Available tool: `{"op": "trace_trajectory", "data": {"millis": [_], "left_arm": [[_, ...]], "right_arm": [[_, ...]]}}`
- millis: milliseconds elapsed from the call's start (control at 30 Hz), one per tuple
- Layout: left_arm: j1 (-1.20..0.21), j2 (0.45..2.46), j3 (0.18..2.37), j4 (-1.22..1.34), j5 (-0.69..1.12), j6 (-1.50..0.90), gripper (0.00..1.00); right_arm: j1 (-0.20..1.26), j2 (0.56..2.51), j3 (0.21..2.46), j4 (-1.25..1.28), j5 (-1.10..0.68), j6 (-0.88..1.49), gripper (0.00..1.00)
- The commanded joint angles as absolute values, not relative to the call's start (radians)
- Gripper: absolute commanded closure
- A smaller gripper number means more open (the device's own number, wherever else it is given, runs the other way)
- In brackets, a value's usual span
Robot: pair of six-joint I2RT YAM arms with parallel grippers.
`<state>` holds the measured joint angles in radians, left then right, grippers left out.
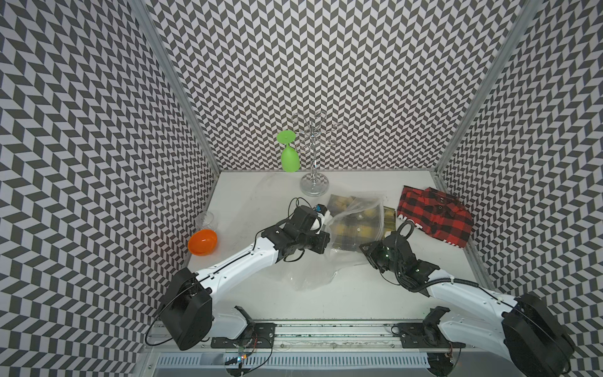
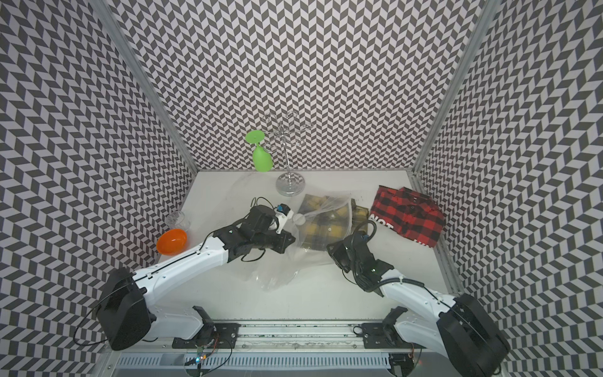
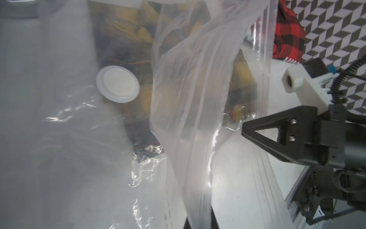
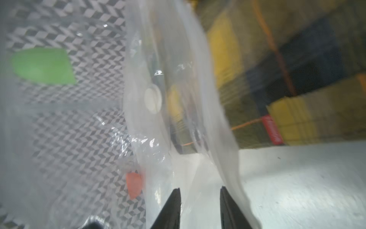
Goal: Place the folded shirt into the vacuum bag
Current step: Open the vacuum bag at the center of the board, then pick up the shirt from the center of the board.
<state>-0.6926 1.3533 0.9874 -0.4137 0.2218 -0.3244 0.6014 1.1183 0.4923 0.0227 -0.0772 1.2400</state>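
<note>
While the left tool [image 1: 321, 244] is shut tight on a pinch of film, one layer of the vacuum bag [image 1: 315, 277] stands tented up off the table [image 1: 359, 293]. The valve cap [image 3: 117, 86] sits just ahead of that tool, and the zip strip [image 3: 265, 59] is further out, toward the right tool. The yellow plaid shirt [image 1: 355, 225] lies ahead of the left tool, seen mostly through film, with one end poking past the zip strip. Can't tell if it's inside the bag or just under it. The right tool [image 4: 200, 190] is at the bag mouth, jaws apart, with film draped beside one finger and nothing clamped as far as shows. The red plaid shirt [image 1: 434, 212] is folded, well beyond the right tool and clear of the bag.

Step, judged: opening the mouth to feed the yellow shirt in. Next probably calls for the left tool holding the layer high while the right tool takes the shirt's near edge and slides it deeper without snagging film.
</note>
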Motion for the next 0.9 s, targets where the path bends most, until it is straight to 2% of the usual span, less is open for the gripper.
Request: {"op": "trace_trajectory", "data": {"millis": [0,100,200,267,367,400,500,700,867], "left_arm": [[-0.645,1.354,0.983,-0.446,0.231,-0.284,1.0],[-0.592,1.346,0.996,-0.447,0.261,-0.274,1.0],[-0.55,1.316,1.004,-0.441,0.304,-0.265,1.0],[-0.537,1.29,0.998,-0.425,0.32,-0.255,1.0],[-0.531,1.267,0.993,-0.404,0.355,-0.244,1.0],[-0.529,1.266,0.995,-0.401,0.369,-0.242,1.0],[-0.524,1.266,0.994,-0.389,0.386,-0.233,1.0],[-0.504,1.259,0.955,-0.346,0.426,-0.232,1.0],[-0.497,1.255,0.937,-0.324,0.447,-0.236,1.0]], "right_arm": [[0.587,1.093,0.714,-0.041,-0.153,0.981,0.55],[0.535,1.03,0.778,-0.139,-0.173,0.874,0.48],[0.43,1.002,0.799,-0.285,-0.123,0.768,0.34],[0.339,1.028,0.812,-0.389,-0.077,0.699,0.31],[0.242,1.098,0.803,-0.437,-0.05,0.633,0.2],[0.22,1.132,0.801,-0.437,-0.042,0.622,0.15],[0.185,1.223,0.808,-0.425,-0.015,0.616,0.09],[0.173,1.449,0.844,-0.406,0.001,0.603,0.09],[0.165,1.529,0.834,-0.349,-0.018,0.603,0.09]]}}
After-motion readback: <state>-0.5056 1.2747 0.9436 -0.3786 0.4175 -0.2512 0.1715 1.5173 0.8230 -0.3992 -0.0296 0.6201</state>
